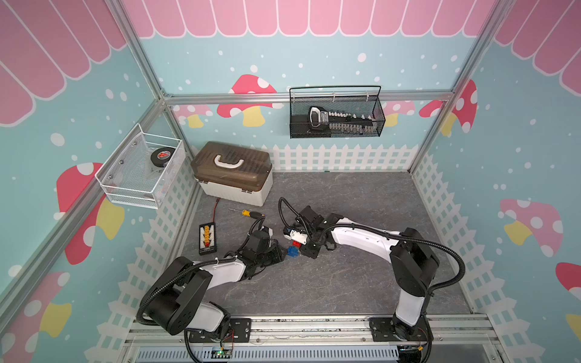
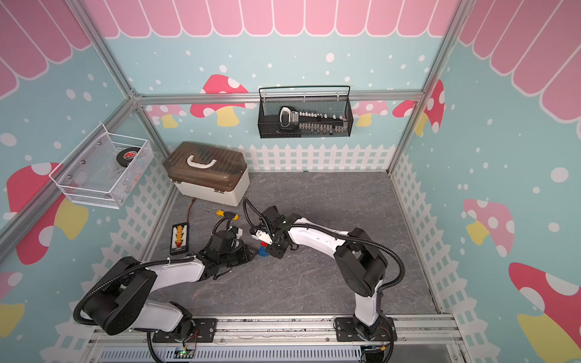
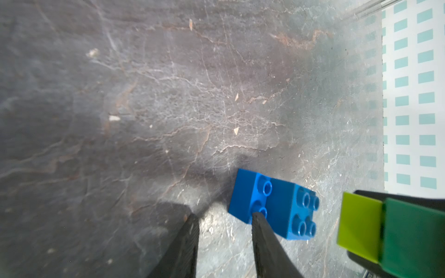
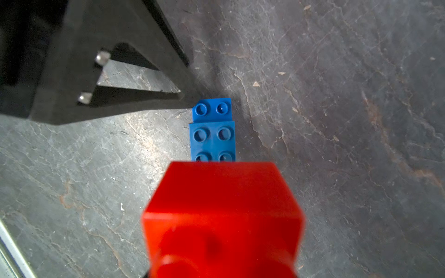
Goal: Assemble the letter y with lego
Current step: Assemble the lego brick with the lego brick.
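Two blue lego bricks, joined in a step, lie on the grey floor; they also show in both top views. My left gripper is open with only bare floor between its fingers. One fingertip touches the lower blue brick. My right gripper is shut on a joined piece of lego. That piece's red brick fills the right wrist view just above the blue bricks. Its lime brick and dark-green brick show in the left wrist view. A finished letter y is not in view.
A yellow-handled screwdriver lies behind the grippers. A lidded toolbox stands at the back left, and a black tray of orange parts sits by the left wall. Wire baskets hang on the walls.
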Available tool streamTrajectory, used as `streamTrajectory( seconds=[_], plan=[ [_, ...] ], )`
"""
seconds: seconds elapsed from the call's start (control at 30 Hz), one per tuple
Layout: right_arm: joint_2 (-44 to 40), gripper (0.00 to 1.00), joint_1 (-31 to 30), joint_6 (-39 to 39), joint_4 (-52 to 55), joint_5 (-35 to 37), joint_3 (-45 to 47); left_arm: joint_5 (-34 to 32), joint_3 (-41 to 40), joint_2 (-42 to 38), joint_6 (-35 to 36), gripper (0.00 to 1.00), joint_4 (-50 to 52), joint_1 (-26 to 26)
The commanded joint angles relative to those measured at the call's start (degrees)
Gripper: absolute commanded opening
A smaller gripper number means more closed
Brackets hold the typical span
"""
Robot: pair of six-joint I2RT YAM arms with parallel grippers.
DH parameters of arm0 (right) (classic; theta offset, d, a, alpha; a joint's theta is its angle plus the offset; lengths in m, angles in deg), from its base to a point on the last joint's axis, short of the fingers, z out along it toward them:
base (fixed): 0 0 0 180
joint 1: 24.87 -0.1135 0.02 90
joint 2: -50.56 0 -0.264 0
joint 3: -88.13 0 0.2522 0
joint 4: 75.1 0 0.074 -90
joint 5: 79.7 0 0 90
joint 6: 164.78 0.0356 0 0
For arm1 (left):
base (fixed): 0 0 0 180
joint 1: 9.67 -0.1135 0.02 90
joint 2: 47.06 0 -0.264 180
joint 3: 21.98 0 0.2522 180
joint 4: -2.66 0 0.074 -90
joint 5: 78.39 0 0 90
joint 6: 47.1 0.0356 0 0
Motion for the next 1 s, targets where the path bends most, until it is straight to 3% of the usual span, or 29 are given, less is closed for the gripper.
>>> streamTrajectory(
  seconds=[0.0, 0.97],
  plan=[
    [1.14, 0.2, -0.22, -1.47, 0.84, -0.46, -1.95, -0.63, -0.49, 0.62, -0.03, 0.38, -0.55, -0.35],
    [4.77, 0.2, -1.54, -3.91, 1.13, 0.72, -3.63, -1.29, -0.76, 1.01, -0.07, 0.37, -0.65, -0.35]
  ],
)
